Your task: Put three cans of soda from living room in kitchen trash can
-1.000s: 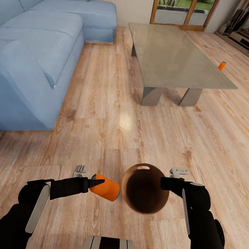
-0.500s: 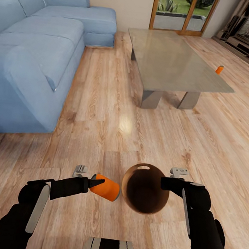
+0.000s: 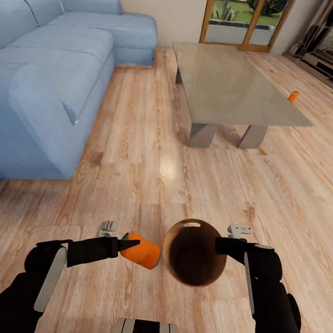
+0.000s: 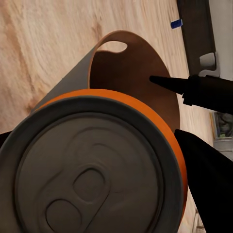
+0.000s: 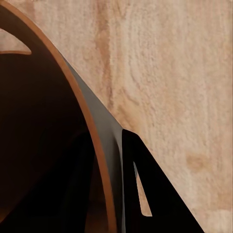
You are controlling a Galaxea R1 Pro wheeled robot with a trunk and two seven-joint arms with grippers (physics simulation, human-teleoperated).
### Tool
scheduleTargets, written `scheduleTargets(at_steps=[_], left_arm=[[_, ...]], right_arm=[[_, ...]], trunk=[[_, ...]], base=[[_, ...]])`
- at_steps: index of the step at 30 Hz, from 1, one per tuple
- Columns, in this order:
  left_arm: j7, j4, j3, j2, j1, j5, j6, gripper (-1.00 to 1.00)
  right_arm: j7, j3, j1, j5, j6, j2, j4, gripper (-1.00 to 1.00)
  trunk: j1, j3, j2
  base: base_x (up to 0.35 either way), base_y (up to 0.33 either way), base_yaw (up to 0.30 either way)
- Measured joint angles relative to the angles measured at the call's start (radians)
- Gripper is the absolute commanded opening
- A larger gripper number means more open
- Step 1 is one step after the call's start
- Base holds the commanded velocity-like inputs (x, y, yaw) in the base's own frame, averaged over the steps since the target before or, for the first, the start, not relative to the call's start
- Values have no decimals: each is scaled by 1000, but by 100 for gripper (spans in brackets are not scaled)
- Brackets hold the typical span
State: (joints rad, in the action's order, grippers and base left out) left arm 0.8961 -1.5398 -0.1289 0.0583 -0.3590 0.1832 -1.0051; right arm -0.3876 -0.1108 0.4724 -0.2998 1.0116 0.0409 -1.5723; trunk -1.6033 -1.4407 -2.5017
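An orange soda can (image 3: 142,250) is pinched between the fingers of the left hand (image 3: 128,244) and is held on its side, its far end pointing toward the trash can (image 3: 194,252), which hangs just beside it on the side of the right hand (image 3: 220,244). In the left wrist view the can's grey top (image 4: 90,172) is seen straight on, with the bin's brown mouth and handle slot (image 4: 114,46) directly beyond it. The rim of the trash can is clamped by the right hand, one finger (image 5: 145,194) being seen outside the wall and the other inside the dark interior. Both things are carried above the wood floor (image 3: 150,175). A second soda can (image 3: 293,96) is seen well ahead of the right hand, past the right edge of the grey tabletop (image 3: 233,86). A blue sofa (image 3: 48,68) lies well ahead of the left hand.
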Motion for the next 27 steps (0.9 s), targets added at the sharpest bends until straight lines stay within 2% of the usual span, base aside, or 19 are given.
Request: scheduleTargets(at_steps=[27], left_arm=[[2,0,0,-4,0,0,0,-100]], right_arm=[[0,0,0,2,1,-3,0,-100]], trunk=[[0,42,0]], base=[[0,0,103]])
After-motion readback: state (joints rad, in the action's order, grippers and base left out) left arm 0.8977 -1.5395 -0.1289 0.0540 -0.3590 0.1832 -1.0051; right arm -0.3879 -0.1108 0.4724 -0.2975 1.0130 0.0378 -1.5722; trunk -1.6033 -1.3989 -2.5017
